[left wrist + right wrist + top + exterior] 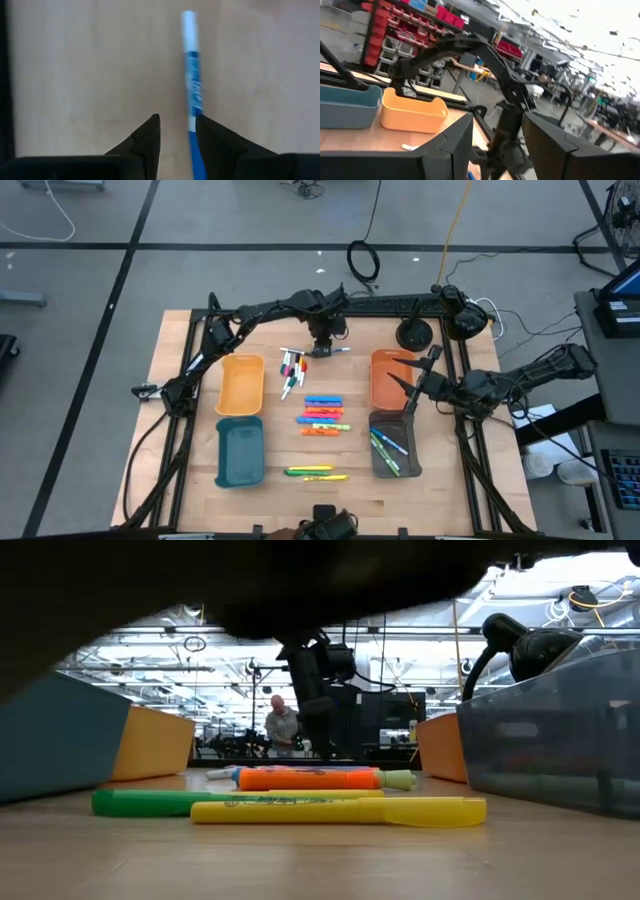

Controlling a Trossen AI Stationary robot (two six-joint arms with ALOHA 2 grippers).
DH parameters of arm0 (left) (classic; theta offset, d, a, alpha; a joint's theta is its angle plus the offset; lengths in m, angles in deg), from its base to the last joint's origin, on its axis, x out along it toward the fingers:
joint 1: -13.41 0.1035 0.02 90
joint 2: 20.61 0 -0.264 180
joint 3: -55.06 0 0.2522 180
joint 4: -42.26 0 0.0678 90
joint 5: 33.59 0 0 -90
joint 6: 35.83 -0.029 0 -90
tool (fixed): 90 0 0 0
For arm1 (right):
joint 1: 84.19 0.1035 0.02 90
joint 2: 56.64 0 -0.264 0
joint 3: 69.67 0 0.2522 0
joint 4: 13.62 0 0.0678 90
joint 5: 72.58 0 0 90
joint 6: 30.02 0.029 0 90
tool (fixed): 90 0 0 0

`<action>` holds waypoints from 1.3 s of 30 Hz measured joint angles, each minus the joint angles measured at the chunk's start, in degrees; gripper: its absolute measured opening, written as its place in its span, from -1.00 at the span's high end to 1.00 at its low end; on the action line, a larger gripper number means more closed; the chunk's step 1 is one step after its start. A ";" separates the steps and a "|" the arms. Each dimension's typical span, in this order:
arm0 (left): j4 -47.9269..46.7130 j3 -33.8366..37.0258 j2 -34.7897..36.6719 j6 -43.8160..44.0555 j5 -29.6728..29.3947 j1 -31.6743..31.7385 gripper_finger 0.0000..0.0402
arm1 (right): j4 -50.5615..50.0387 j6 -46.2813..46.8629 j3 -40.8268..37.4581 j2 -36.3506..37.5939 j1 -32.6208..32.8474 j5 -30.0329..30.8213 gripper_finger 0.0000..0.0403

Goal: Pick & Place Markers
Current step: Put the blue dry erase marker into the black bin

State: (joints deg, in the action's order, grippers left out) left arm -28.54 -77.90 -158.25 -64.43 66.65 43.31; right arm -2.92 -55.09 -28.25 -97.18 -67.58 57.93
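While my left gripper (176, 131) hangs over the far middle of the wooden table (190, 430), its 2 dark fingers (145, 137) straddle the near end of a thin white-bodied marker with blue print (192, 90), which lies flat on the wood. The jaws stand apart with a gap showing on one side, the marker close against the other finger; I judge they are lined up across its barrel so that a squeeze would catch it, but it is not gripped or lifted. The print on the barrel is too blurred to read.

My right gripper (497, 142) waits raised over the right side of the table, near the orange plastic tray (388, 375), fingers parted and empty.

The rest of the markers sit in groups, probably so each kind can be taken in turn: a loose cluster of thin coloured-capped pens (291, 367) beside the yellow plastic tray (241, 385), a stack of blue, pink and orange highlighters (322, 414) mid-table, and a green and two yellow highlighters (340, 810) nearest the front edge. A few already lie in the clear grey tray (392, 445); the teal tray (240, 452) looks empty. Lettering runs along one yellow highlighter, but I cannot make it out.
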 joint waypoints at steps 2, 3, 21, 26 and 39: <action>0.11 -0.28 0.35 -3.32 0.94 -0.41 0.37 | -0.13 2.04 0.00 -0.13 -2.73 -0.03 0.21; 0.53 -0.63 0.78 -3.41 3.23 -0.35 0.37 | -0.07 3.10 0.00 -0.37 -4.40 -0.05 0.21; 11.66 2.90 32.84 5.65 22.49 1.50 0.37 | -33.30 19.76 29.63 -27.93 -37.88 -34.96 0.21; 29.23 19.35 45.52 9.16 18.48 1.04 0.37 | -42.97 17.38 40.57 -41.70 -43.71 -44.07 0.21; 86.51 79.79 81.31 21.74 0.23 0.92 0.37 | -43.12 10.43 47.52 -63.15 -45.88 -52.82 0.21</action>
State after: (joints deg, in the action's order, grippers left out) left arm 57.98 1.90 -76.94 -42.70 66.88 44.23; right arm -46.05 -44.66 19.27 -160.33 -113.47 5.10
